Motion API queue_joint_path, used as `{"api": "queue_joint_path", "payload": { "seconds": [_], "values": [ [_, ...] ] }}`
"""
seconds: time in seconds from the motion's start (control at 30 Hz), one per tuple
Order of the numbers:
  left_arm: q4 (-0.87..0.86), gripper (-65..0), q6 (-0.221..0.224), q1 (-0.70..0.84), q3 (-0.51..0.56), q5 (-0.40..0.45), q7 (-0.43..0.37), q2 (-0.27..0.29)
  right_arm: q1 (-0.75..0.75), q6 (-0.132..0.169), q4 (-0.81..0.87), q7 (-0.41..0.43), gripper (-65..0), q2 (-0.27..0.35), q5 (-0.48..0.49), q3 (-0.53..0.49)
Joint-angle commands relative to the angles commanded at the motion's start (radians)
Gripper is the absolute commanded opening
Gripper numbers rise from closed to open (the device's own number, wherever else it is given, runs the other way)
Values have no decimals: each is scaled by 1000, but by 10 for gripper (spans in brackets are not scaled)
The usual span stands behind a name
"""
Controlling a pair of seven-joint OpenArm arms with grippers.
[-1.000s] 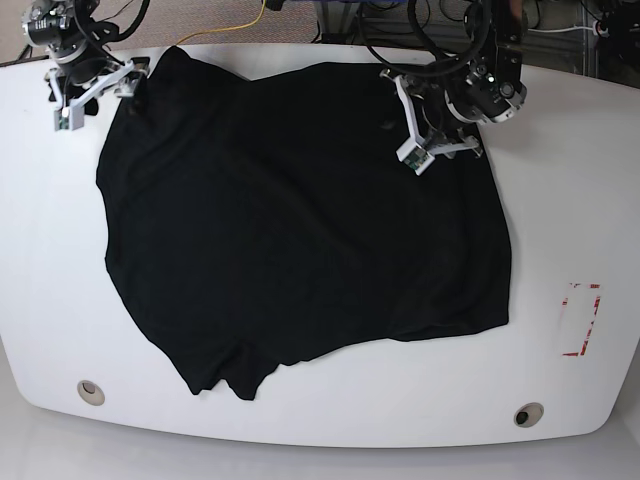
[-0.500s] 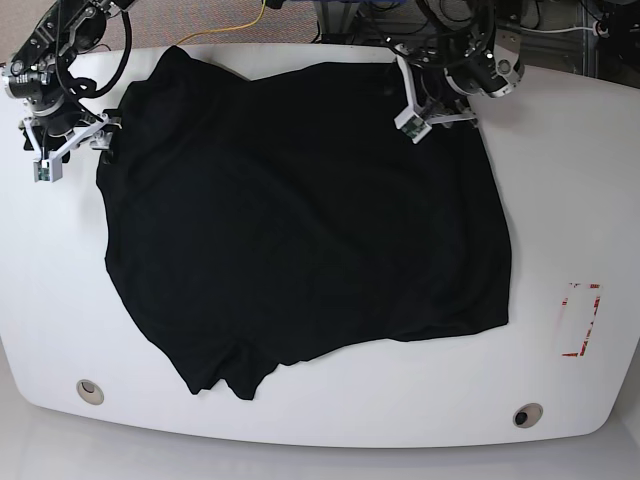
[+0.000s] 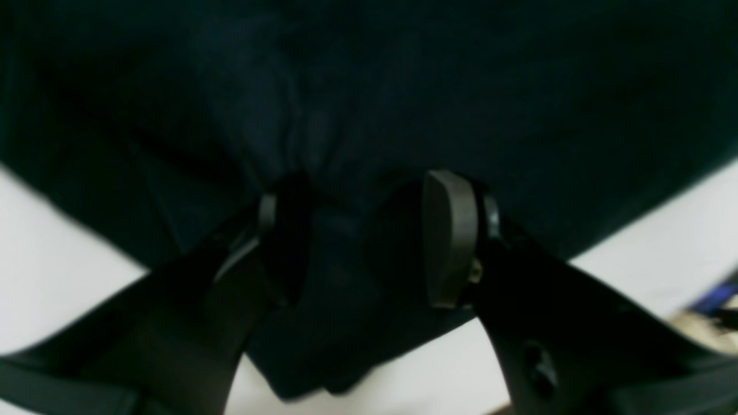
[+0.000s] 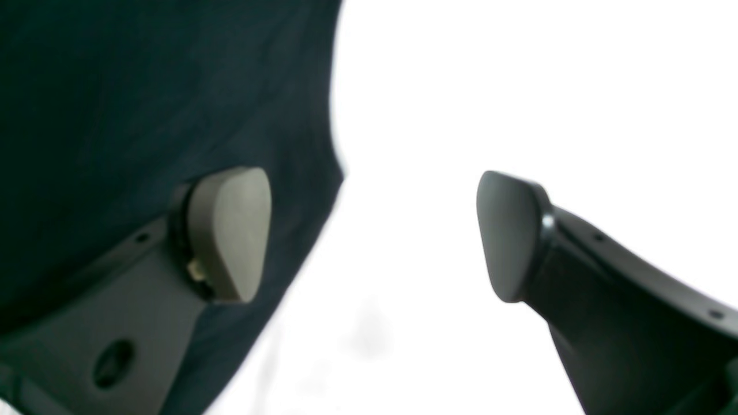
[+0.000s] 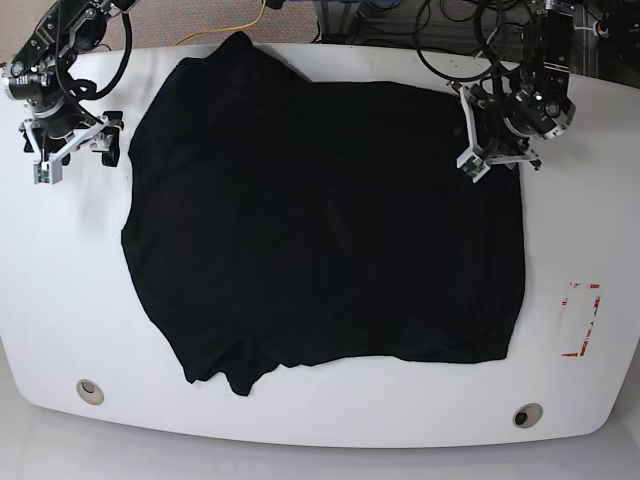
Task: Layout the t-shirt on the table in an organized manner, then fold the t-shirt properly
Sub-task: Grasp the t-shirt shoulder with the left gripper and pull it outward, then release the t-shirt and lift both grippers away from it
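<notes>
The black t-shirt (image 5: pixel 320 220) lies spread over the middle of the white table (image 5: pixel 580 200), collar end toward the far edge. My left gripper (image 5: pixel 490 158) sits at the shirt's far right corner. The left wrist view shows a bunched fold of the t-shirt (image 3: pixel 369 86) pinched in this gripper (image 3: pixel 357 242). My right gripper (image 5: pixel 72 160) hangs open off the shirt's far left edge. In the right wrist view this gripper (image 4: pixel 375 236) has bare table (image 4: pixel 461 86) between its fingers, and the t-shirt (image 4: pixel 144 86) edge lies behind one finger.
Two round grommet holes (image 5: pixel 91 390) (image 5: pixel 527 414) sit near the front edge. A red tape mark (image 5: pixel 582 320) is on the right side. Black cables (image 5: pixel 440 30) and a yellow wire (image 5: pixel 240 28) run behind the far edge.
The left gripper has moved right and slightly toward the front, dragging the whole shirt right and flattening its far right corner. The right gripper has barely moved, and the shirt's edge has slid away from it.
</notes>
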Motion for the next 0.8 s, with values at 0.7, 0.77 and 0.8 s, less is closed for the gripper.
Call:
{"api": "queue_joint_path", "payload": {
  "seconds": [0.7,0.77,0.8],
  "values": [
    [25,-369,-68,-80,-106,-2,3,-44,25,0,-175,0,-106,-55,6,-60],
    [25,-369,-68,-83,-127,-2,3,-43,20,0,-175,0,-106,-61,6,-60],
    [26,-369,-68,-83,-137,-2,3,-43,17,0,-175,0,-106,-61,6,-60]
  ]
}}
